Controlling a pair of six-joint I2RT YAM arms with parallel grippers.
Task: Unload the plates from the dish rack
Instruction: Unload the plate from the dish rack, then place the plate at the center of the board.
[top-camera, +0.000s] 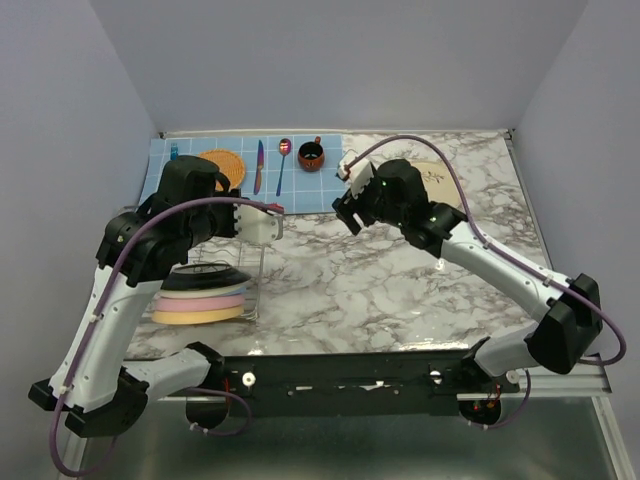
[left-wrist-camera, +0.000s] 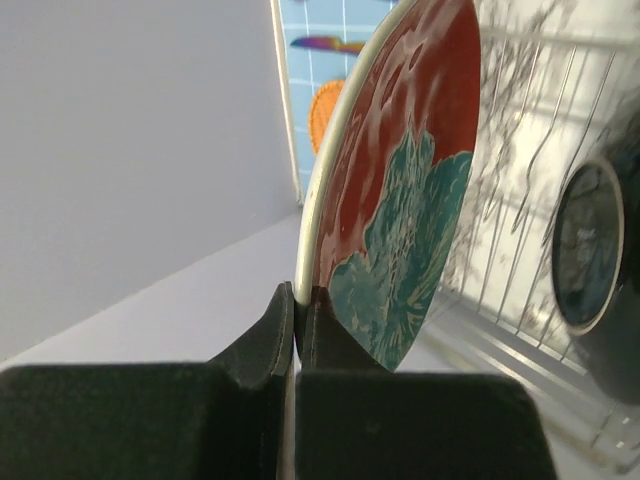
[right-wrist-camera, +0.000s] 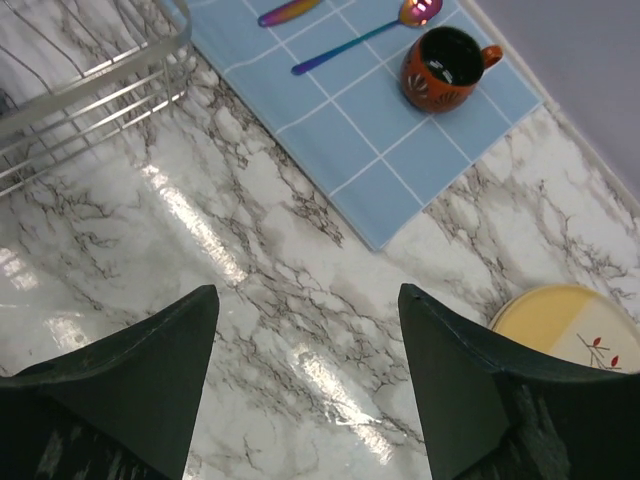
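Grey-veined marble tabletop (top-camera: 400, 290) lies under both my arms. The teal-and-red plate (left-wrist-camera: 400, 200) stands on edge, its rim pinched tight in my left gripper (left-wrist-camera: 297, 320), with the dish rack (left-wrist-camera: 560, 120) just beside its face. My right gripper (right-wrist-camera: 305, 300) hangs spread and empty, nearer the cream plate (right-wrist-camera: 570, 325). I judge the set-down lies to my right.
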